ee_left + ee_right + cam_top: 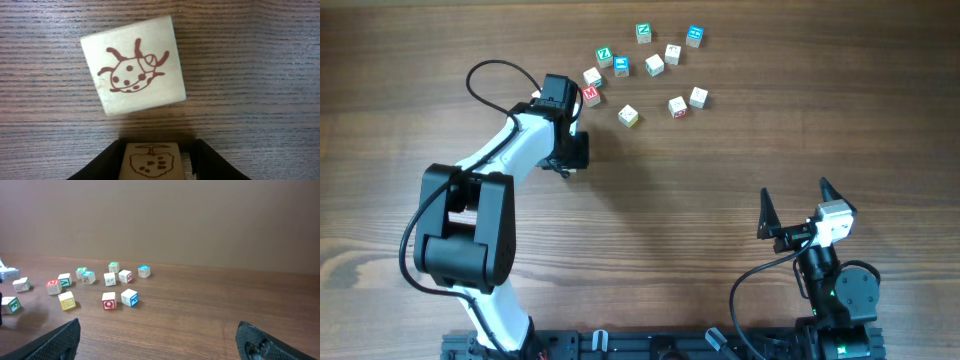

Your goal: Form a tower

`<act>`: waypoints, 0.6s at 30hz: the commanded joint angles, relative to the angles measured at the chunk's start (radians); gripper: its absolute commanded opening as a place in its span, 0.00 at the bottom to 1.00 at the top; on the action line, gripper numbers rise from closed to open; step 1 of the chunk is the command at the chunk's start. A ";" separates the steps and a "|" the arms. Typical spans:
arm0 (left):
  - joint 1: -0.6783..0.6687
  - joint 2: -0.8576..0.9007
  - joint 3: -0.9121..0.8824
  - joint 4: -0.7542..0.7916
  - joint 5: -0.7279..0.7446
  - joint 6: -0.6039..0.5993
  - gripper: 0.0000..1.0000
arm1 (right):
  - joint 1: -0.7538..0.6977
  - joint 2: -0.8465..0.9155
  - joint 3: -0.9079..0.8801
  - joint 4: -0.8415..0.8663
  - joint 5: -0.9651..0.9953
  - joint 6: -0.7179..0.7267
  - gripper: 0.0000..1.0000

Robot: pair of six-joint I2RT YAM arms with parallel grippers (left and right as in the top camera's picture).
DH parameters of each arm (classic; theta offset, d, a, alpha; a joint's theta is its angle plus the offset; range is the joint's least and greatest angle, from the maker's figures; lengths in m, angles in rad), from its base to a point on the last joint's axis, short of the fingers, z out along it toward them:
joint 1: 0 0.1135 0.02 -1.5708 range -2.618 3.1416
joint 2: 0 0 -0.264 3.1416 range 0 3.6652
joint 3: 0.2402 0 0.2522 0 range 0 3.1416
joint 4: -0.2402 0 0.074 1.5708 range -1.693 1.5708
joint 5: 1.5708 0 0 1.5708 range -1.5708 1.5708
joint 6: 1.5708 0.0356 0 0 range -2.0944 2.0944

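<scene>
No stacked tower shows in any view. In the left wrist view a pale wooden cube point(150, 162) with a brown drawing sits between the fingers of my left gripper point(159, 145). The left finger lies against it and a thin gap shows at the right finger. Just beyond it a second pale cube with a ladybug drawing point(132, 65) lies skewed on the table. From overhead, my left gripper point(575, 152) hangs just below the cube cluster and hides what is under it. My right gripper point(794, 192) stands wide open and empty near the front right.
Several loose cubes lie scattered at the back: a red M cube point(591, 96), a yellow one point(628, 115), green ones point(643, 32) and blue ones point(694, 36). The right wrist view shows the same cluster, with a red Q cube point(108, 300) nearest.
</scene>
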 commanded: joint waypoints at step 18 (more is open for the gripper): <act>-0.003 0.007 -0.007 -0.010 0.015 0.046 0.72 | -0.003 -0.002 -0.001 0.005 -0.016 -0.014 1.00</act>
